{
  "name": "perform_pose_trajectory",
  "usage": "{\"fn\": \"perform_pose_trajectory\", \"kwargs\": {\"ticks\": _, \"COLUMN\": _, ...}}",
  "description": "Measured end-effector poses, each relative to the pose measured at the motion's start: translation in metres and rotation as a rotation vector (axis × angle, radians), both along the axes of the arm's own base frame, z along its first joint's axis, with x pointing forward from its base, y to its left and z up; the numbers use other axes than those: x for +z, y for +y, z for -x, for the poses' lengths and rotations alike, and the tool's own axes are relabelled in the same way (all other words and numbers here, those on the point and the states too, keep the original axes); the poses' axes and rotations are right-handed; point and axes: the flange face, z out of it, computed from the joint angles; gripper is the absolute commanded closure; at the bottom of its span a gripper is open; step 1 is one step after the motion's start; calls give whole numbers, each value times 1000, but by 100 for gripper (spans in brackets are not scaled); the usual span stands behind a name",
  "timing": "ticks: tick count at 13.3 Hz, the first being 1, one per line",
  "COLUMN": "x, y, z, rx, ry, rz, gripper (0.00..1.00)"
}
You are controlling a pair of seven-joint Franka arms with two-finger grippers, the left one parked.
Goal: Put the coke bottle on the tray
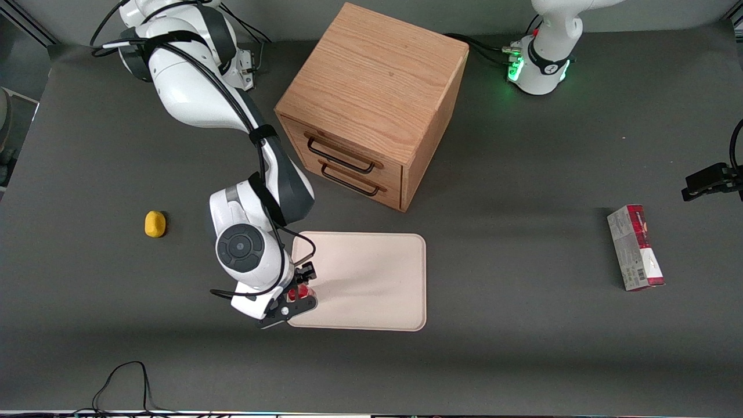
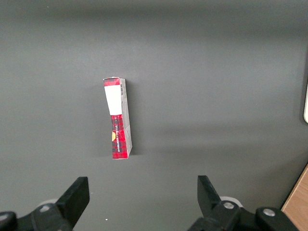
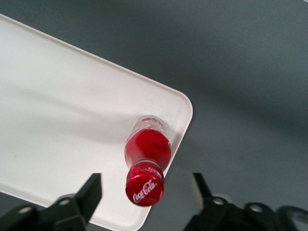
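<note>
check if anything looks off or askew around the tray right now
Nothing spilled or damaged. The coke bottle stands upright on the tray, but close to the tray's corner nearest the working arm's end, near the rim rather than centered. The gripper hangs above it, jaws open and clear of the cap.

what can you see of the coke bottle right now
The coke bottle is small, slim and red, with white script on its red cap and a clear, silvery base. It stands upright on the pale tray, close to a rounded corner. The pincer hangs open above it, fingers apart and clear of it.
</note>
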Motion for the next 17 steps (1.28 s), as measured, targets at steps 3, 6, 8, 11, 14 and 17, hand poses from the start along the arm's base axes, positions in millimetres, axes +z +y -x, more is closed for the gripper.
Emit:
{"fn": "perform_pose_trajectory", "kwargs": {"ticks": 3, "x": 14, "y": 0, "z": 1, "rx": -3, "ry": 1, "rz": 0, "gripper": 0}}
{"fn": "perform_pose_trajectory", "kwargs": {"ticks": 6, "x": 78, "y": -7, "z": 12, "rx": -10, "ry": 10, "rz": 1, "gripper": 0}}
{"fn": "perform_pose_trajectory", "kwargs": {"ticks": 8, "x": 140, "y": -16, "z": 28, "rx": -15, "ry": -1, "rz": -5, "gripper": 0}}
{"fn": "perform_pose_trajectory", "kwargs": {"ticks": 11, "x": 221, "y": -45, "z": 61, "rx": -38, "ry": 23, "rz": 15, "gripper": 0}}
{"fn": "perform_pose_trajectory", "kwargs": {"ticks": 14, "x": 266, "y": -99, "z": 89, "rx": -102, "ry": 37, "rz": 10, "gripper": 0}}
{"fn": "perform_pose_trajectory", "kwargs": {"ticks": 17, "x": 286, "y": -182, "z": 120, "rx": -198, "ry": 43, "rz": -33, "gripper": 0}}
